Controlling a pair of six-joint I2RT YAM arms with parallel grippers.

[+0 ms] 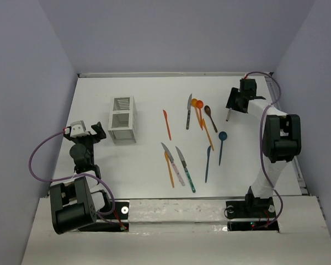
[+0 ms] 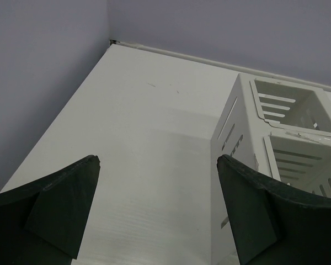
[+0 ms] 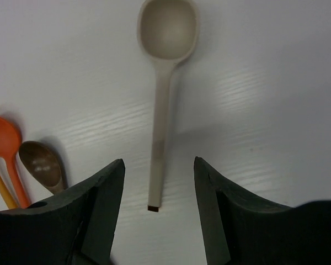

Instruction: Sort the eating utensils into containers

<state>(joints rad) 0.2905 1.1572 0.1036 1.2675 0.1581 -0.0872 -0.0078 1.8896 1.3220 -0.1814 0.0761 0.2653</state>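
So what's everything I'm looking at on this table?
caddy: one, white, left of centre
plain knives: three, orange, middle
metal-bladed knives: three; dark, pink and teal handles; middle
orange spoons: apparently two, orange, far middle
brown spoon: one, brown, beside the orange ones
blue spoon: one, blue, right of centre
blue utensil: one, blue, slim, type unclear
beige spoon: one, beige, far right
left gripper: one, black, open beside caddy
right gripper: one, black, open astride beige spoon's handle

A white table with faint grain sits boxed in by plain lavender-grey walls: the back wall beyond its far edge, the left wall and right wall along its sides, evenly lit.
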